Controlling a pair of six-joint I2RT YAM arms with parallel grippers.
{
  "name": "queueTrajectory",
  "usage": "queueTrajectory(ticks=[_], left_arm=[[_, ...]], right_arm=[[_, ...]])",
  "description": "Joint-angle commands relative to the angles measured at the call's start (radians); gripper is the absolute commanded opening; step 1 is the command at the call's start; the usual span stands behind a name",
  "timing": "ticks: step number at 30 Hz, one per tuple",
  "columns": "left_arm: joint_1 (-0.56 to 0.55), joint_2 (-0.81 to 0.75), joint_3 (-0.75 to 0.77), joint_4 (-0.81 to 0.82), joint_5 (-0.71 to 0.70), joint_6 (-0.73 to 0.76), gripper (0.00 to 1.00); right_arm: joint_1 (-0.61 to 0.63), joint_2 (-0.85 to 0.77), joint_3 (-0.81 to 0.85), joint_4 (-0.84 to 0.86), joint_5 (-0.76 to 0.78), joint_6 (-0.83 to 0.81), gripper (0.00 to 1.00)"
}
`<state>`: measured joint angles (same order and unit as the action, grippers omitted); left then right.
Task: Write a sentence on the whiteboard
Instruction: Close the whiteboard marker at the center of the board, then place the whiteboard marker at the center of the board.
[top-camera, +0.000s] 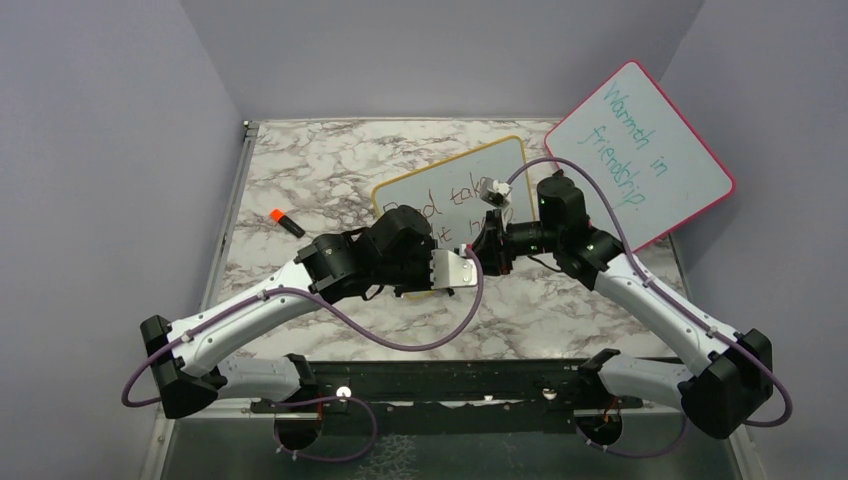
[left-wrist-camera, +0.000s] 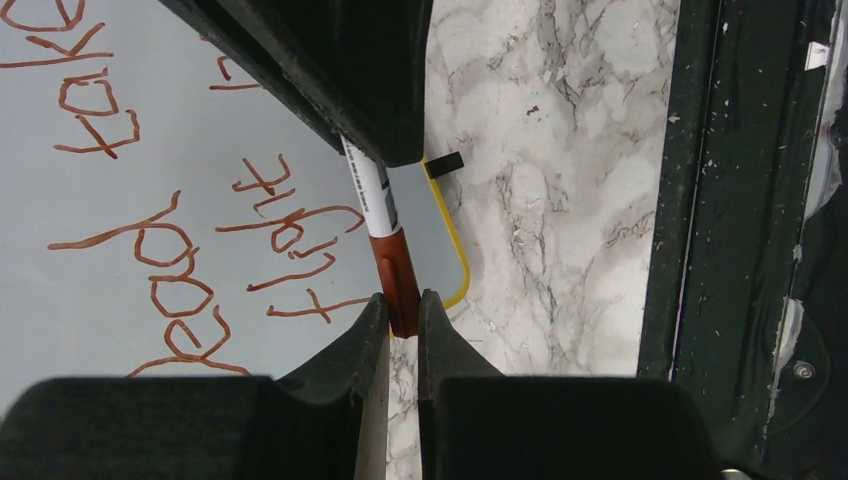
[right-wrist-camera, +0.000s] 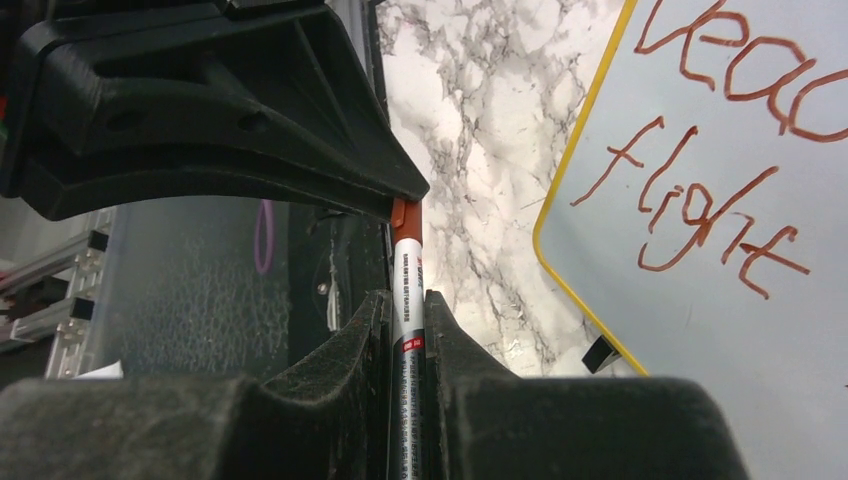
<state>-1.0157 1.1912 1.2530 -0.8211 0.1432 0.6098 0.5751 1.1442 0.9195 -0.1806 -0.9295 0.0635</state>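
The whiteboard (top-camera: 480, 165) with a yellow frame lies on the marble table. The sentence (top-camera: 440, 205) is in red-brown marker, "Dead take" over "flight". It also shows in the left wrist view, sentence (left-wrist-camera: 290, 222) on whiteboard (left-wrist-camera: 200, 100), and in the right wrist view, sentence (right-wrist-camera: 690, 215) on whiteboard (right-wrist-camera: 700, 330). Both grippers meet tip to tip at the board's near edge, with one marker (left-wrist-camera: 372, 205) between them. My left gripper (left-wrist-camera: 402, 300) is shut on its red-brown end. My right gripper (right-wrist-camera: 407, 298) is shut on the white barrel of the marker (right-wrist-camera: 408, 270).
A pink-framed board (top-camera: 640, 155) with teal writing leans at the back right. A small orange and black piece (top-camera: 286, 222) lies on the table to the left of the arms. A black rail (top-camera: 450, 385) runs along the near edge. A black clip foot (left-wrist-camera: 445, 165) sticks out from the board's corner.
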Motion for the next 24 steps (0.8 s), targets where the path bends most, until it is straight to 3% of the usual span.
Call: queueTrajectory(ticks=[1, 9, 15, 18, 24], left_arm=[[-0.093, -0.003, 0.041, 0.291, 0.077, -0.004, 0.0], [-0.106, -0.042, -0.017, 0.314, -0.02, 0.012, 0.01], [-0.106, -0.148, -0.129, 0.336, -0.18, -0.027, 0.35], [-0.106, -0.212, -0.189, 0.361, -0.282, -0.058, 0.47], [-0.106, -0.318, -0.364, 0.541, -0.576, -0.236, 0.74]], right_arm=[[0.036, 0.039, -0.008, 0.089, 0.013, 0.028, 0.01], [0.036, 0.025, -0.03, 0.023, 0.123, 0.005, 0.0], [0.036, -0.008, -0.128, 0.063, 0.264, 0.035, 0.01], [0.035, -0.028, -0.214, 0.136, 0.305, 0.074, 0.0], [0.035, -0.008, -0.371, 0.314, 0.319, 0.134, 0.01]])
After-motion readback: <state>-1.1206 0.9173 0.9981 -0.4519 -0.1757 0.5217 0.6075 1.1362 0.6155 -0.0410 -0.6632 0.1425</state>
